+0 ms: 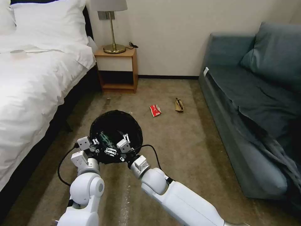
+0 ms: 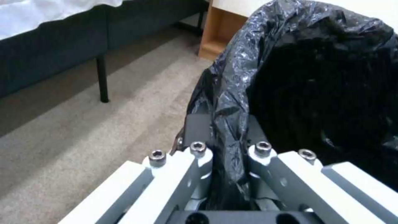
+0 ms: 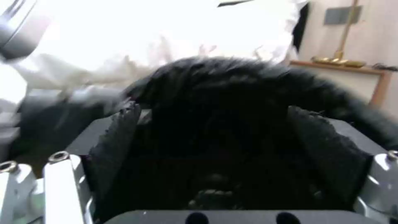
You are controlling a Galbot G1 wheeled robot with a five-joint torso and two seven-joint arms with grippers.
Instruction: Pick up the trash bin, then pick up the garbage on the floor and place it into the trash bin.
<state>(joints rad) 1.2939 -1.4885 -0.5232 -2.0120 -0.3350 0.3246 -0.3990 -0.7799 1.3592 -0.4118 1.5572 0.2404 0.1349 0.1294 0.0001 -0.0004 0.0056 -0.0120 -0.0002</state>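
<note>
**Bin held by left arm, right gripper open over its mouth**

Trash bin [image 1: 116,131] sits off the carpet between the two arms, just in front of the robot, bed [image 1: 31,81] on its left, sofa [image 1: 250,103] on its right. Left gripper [image 2: 226,155] is clenched on the bin's near rim, black bag [image 2: 232,93] pinched between the fingers; one finger outside the wall, one inside. Right gripper [image 1: 120,149] hangs over the bin opening, jaws spread apart, nothing between the pads [image 3: 118,140]; the dark bag interior lies below them. Something clear with a green label [image 1: 105,138] lies inside the bin, probably the bottle.

Left on the floor: red packet [image 1: 155,110] and brown paper wrapper [image 1: 179,104], near each other, ahead of the bin, toward the sofa. Nightstand [image 1: 117,67] with lamp against the far wall.

Handling, as judged: bin looks light, thin plastic, rim stiff enough for a one-sided pinch, but the bag film is slick and could slide on the rim. Red packet and wrapper are flat, soft, near weightless; best pinched at a raised crumpled edge from above, carpet pile may give under the fingertips.
</note>
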